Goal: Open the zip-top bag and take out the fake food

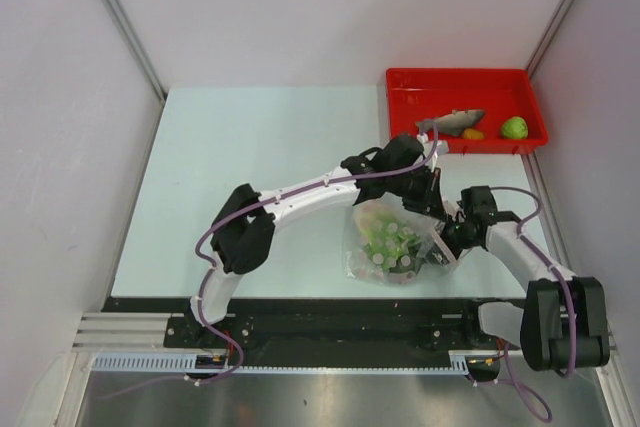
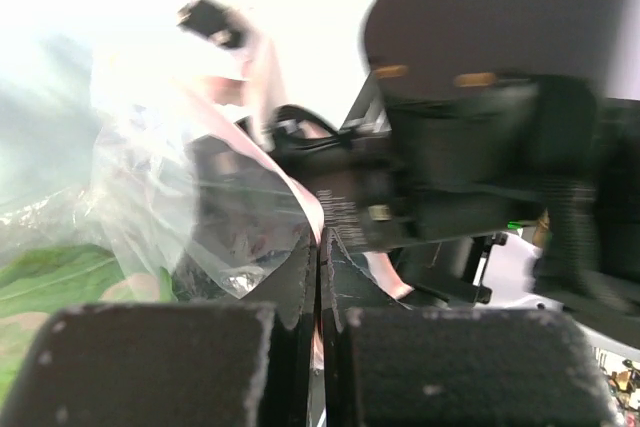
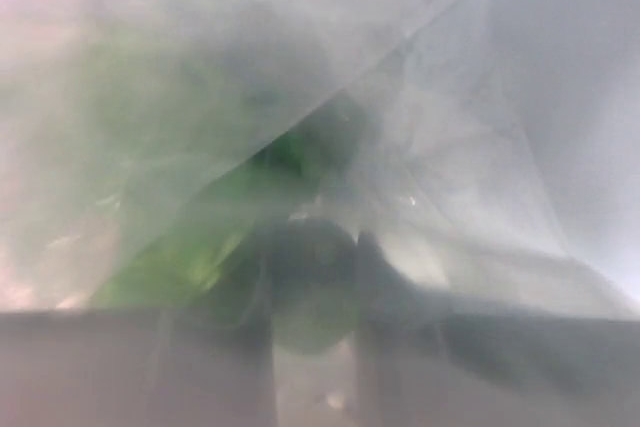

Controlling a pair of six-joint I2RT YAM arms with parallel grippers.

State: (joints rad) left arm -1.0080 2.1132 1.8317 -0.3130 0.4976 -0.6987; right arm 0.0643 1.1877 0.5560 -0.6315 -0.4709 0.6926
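Note:
The clear zip-top bag (image 1: 364,259) lies at the table's near middle with the leafy green piece (image 1: 388,238) inside. My left gripper (image 1: 424,193) is shut on the bag's pinkish zip strip (image 2: 308,202) at its far right edge, as the left wrist view (image 2: 322,247) shows. My right gripper (image 1: 432,250) reaches into the bag from the right. In the right wrist view, seen through hazy plastic (image 3: 460,137), its jaws (image 3: 312,292) stand round a green piece (image 3: 215,222). The grey fish (image 1: 455,122), orange fruit (image 1: 473,134) and light green fruit (image 1: 514,128) lie in the tray.
The red tray (image 1: 400,79) stands at the back right, close behind both grippers. White walls close in the table on the left, back and right. My right arm's dark wrist (image 2: 480,137) fills the right of the left wrist view.

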